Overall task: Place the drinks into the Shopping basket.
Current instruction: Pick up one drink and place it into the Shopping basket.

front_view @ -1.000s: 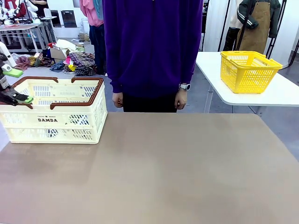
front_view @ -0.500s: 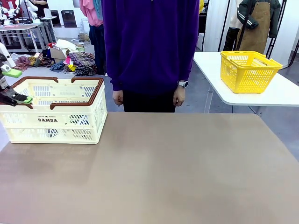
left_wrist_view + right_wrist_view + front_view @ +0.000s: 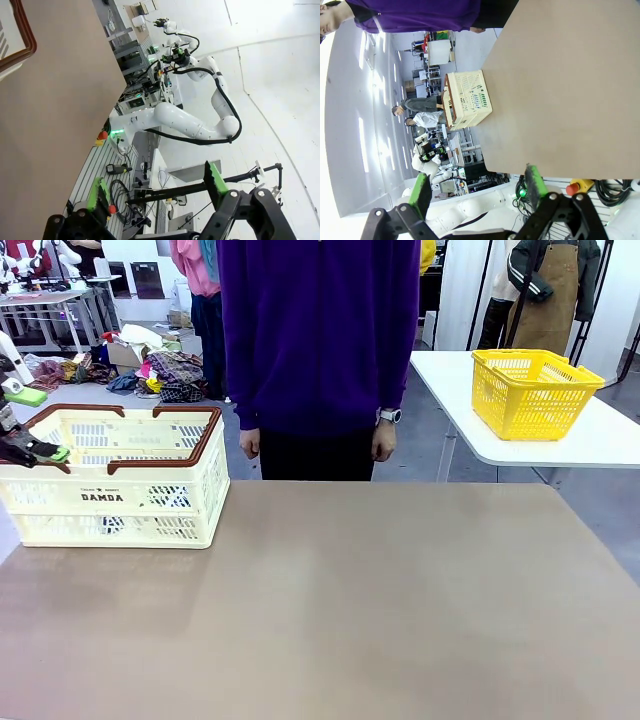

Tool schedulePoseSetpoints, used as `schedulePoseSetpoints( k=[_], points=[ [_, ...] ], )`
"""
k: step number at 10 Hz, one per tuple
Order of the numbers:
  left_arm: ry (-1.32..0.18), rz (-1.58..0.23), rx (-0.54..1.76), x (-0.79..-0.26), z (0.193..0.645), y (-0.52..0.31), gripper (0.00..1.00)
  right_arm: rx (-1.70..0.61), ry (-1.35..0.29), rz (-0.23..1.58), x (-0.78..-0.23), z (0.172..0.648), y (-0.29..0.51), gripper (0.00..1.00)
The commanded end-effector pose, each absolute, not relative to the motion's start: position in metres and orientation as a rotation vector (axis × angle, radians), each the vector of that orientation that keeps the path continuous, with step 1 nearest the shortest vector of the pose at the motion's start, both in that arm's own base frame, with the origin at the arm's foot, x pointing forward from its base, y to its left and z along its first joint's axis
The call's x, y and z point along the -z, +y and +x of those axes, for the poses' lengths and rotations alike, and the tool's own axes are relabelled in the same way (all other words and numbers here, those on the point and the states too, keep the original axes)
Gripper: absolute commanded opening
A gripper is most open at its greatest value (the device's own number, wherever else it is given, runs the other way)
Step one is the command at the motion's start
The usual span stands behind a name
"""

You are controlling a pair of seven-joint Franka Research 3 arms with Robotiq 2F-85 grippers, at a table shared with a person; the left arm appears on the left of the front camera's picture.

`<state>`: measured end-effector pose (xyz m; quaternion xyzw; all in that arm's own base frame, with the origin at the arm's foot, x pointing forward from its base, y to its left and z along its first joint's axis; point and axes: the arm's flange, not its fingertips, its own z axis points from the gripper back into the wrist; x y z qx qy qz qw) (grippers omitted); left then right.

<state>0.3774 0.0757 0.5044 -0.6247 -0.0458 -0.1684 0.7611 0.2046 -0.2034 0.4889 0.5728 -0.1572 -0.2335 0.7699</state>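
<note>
Brown tabletop (image 3: 380, 600), bare in the near field; at its far left corner stands the cream Shopping basket (image 3: 115, 480), brown-handled, lettered "DAMDA" on the near wall, its inside too hidden to tell whether any drinks lie there. Left tool (image 3: 157, 192) and right tool (image 3: 477, 192): both with green-padded fingers spread wide, gripping nothing. Beyond the far edge stands a person in a purple sweater (image 3: 320, 335), shifted slightly leftward against the earlier frame, and on a side table a yellow mesh basket (image 3: 533, 390).

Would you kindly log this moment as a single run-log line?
left gripper: open, holding nothing | right gripper: open, holding nothing | Shopping basket: on table's left | person's hands: hanging at sides
</note>
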Motion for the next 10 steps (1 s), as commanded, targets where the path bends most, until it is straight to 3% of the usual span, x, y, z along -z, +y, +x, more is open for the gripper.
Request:
schedulePoseSetpoints(
  k=[1,10],
  points=[
    [-0.095,-1.359,0.387,-0.5055,0.3748,0.0783,1.00,0.514,-0.350,1.266,-0.4935,0.2070,-0.2038,1.00],
    [-0.095,-1.359,0.387,-0.5055,0.3748,0.0783,1.00,0.514,-0.350,1.266,-0.4935,0.2070,-0.2038,1.00]
  ],
)
